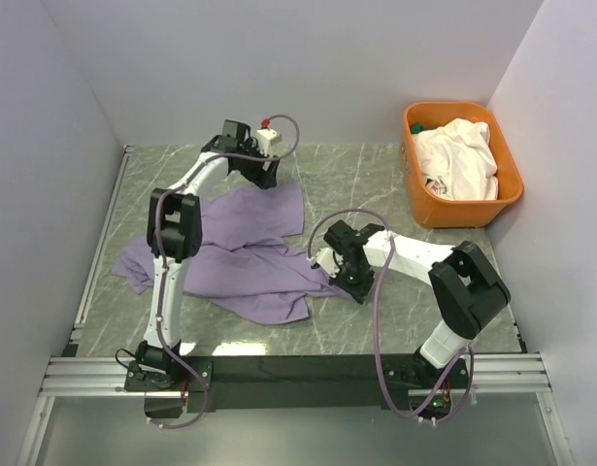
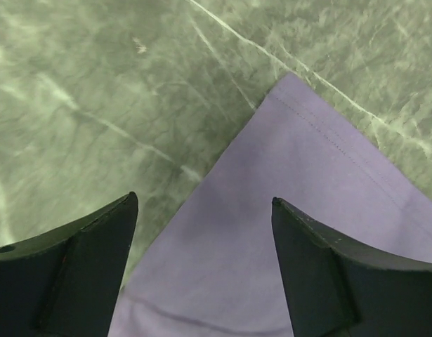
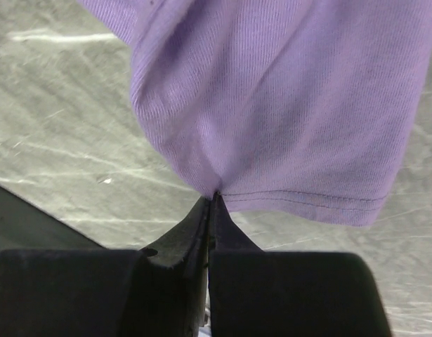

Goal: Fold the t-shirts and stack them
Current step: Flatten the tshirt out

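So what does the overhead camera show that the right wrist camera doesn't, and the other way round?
Only the overhead view shows the whole purple shirt lying rumpled, the left gripper over its far edge, and the orange tub holding a white shirt. Only the right wrist view shows the right gripper pinched shut on the stitched hem. Both show purple cloth on the marbled table.

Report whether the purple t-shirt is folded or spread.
Spread, rumpled: the purple t-shirt lies open across the table, hem pinched by the right claw.
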